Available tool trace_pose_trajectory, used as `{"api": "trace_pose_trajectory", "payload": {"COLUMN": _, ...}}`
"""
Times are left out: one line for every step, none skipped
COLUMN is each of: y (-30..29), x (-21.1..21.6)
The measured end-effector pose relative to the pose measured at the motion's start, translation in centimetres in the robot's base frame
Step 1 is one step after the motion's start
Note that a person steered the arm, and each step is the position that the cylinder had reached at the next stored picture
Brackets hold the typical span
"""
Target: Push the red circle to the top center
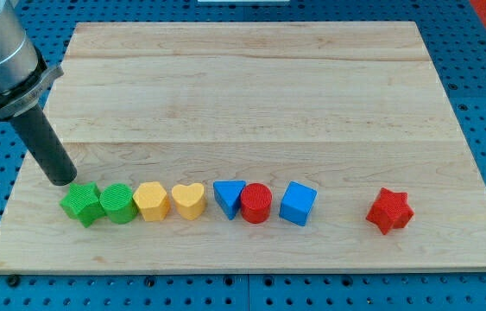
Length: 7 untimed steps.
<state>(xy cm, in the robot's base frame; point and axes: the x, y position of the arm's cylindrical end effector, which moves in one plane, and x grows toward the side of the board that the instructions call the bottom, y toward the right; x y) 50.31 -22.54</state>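
Red circle (256,204) sat unmoved in near row, far from top center; my tip (59,181), no pincer fitted, stood far left beside green star (81,204).

On my screen, a row runs along the wooden board (251,95): green star (81,205), green cylinder (118,204), yellow hexagon (151,201), yellow heart (189,200), blue triangle (228,196), blue cube (298,204), with the red star (389,211) well apart at the view's right.
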Motion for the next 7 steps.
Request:
{"api": "trace_pose_trajectory", "payload": {"y": 0.0, "x": 0.0}}
{"api": "trace_pose_trajectory", "payload": {"y": 0.0, "x": 0.0}}
{"api": "trace_pose_trajectory", "payload": {"y": 0.0, "x": -0.1}}
{"api": "trace_pose_trajectory", "payload": {"y": 0.0, "x": -0.1}}
{"api": "trace_pose_trajectory", "payload": {"y": -3.0, "x": -0.4}}
{"api": "trace_pose_trajectory", "payload": {"y": -2.8, "x": -0.2}}
{"api": "trace_pose_trajectory", "payload": {"y": -6.6, "x": 0.3}}
